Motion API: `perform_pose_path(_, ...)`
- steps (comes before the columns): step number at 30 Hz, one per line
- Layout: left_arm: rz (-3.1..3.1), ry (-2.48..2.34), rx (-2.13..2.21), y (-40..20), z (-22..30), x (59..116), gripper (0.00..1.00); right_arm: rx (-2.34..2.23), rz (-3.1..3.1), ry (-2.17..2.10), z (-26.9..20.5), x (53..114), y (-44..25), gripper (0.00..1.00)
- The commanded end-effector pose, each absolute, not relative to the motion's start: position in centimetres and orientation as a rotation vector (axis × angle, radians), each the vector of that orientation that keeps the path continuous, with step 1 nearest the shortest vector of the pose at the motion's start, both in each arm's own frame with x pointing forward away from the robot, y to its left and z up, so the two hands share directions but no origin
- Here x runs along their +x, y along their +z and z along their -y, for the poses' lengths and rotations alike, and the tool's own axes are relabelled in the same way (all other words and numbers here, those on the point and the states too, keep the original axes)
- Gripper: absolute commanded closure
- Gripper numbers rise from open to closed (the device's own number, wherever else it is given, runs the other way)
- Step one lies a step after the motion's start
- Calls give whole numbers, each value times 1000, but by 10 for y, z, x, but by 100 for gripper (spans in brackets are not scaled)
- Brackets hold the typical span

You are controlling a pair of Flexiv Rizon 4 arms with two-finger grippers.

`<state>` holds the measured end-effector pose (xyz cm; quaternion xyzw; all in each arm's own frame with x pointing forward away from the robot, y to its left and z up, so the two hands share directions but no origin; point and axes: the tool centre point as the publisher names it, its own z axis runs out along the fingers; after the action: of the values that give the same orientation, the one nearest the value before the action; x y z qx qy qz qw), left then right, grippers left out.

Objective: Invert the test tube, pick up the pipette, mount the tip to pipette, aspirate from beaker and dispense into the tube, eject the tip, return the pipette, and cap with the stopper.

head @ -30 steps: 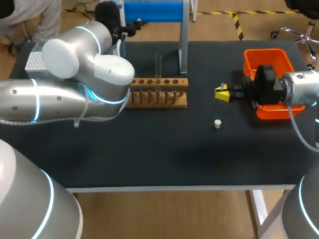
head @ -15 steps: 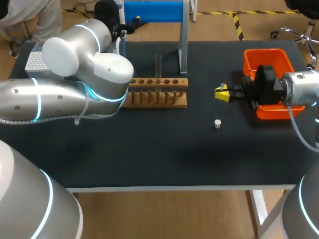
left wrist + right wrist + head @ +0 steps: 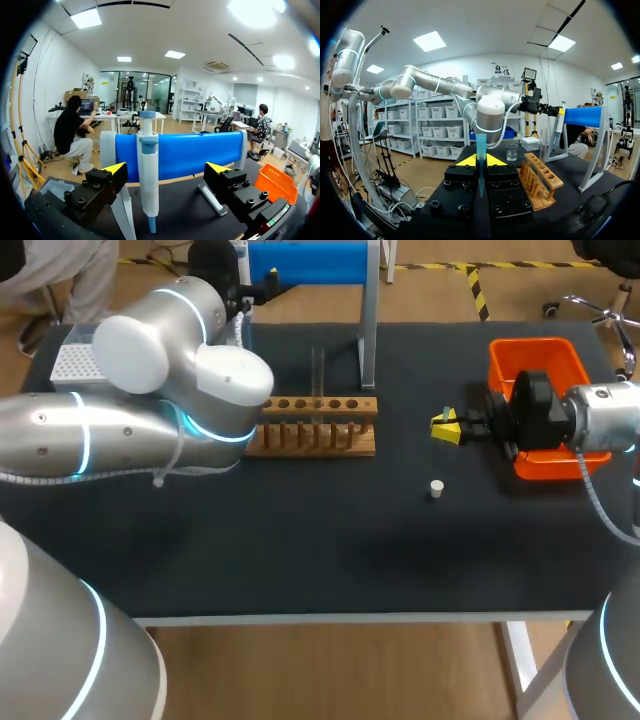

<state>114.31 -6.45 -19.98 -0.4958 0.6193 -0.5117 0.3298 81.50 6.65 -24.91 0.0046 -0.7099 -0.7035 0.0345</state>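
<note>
A white and blue pipette hangs upright on its stand before a blue roll. My left gripper is open around it, with the pipette nearer one finger and neither finger touching it. In the head view that gripper is at the table's back left. My right gripper is shut on a blue pipette tip, held upright over the table's right half. A clear test tube stands in the wooden rack. The white stopper lies in front of the right gripper. A glass beaker stands left of the rack.
An orange bin sits at the right, under my right arm's wrist. A tip box is at the back left corner. The stand's metal post rises just behind the rack. My left arm's elbow hides the table left of the rack.
My left arm has shifted slightly to the right, its gripper edging toward the pipette stand. The right arm and the tip have not moved.
</note>
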Motion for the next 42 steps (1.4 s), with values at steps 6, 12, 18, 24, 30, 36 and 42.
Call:
perform_pose_path(6, -1582, -1303, -1330, -202, 67, 1148, 0, 16, 2182, -2161, -66, 815, -249, 100)
perform_pose_path(12, -1572, -1290, -1344, -202, 66, 1149, 0, 16, 2182, -2161, -66, 815, -249, 100)
perform_pose_path(18, -1565, -1284, -1352, -202, 65, 1151, 0, 16, 2182, -2161, -66, 815, -249, 100)
perform_pose_path(24, -1549, -1277, -1363, -201, 65, 1152, 0, 16, 2182, -2161, -66, 815, -249, 100)
perform_pose_path(30, -1544, -1277, -1367, -201, 64, 1154, 0, 16, 2182, -2161, -66, 815, -249, 100)
perform_pose_path(36, -1540, -1274, -1373, -202, 64, 1155, 0, 16, 2182, -2161, -66, 815, -249, 100)
perform_pose_path(42, -1541, -1273, -1376, -202, 63, 1157, 0, 16, 2182, -2161, -66, 815, -249, 100)
